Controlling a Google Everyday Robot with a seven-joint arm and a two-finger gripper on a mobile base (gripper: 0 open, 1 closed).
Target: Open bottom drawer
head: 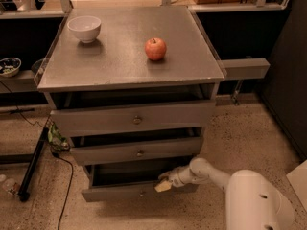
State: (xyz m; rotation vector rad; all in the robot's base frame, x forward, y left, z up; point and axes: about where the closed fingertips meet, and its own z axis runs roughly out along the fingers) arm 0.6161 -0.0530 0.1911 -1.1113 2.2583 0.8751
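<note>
The grey cabinet (129,61) has three drawers. The bottom drawer (115,193) is the lowest, slimmest front, pulled out a little so that a dark gap shows above it. My gripper (164,183) reaches in from the lower right on a white arm (249,200) and sits at the top edge of the bottom drawer's front, right of its centre. The drawer's knob shows on its front, left of the gripper.
A white bowl (84,28) and a red apple (156,49) stand on the cabinet top. The top drawer (134,119) and middle drawer (138,150) each show a small knob. A black stand leg (32,164) and a cable lie on the floor at the left.
</note>
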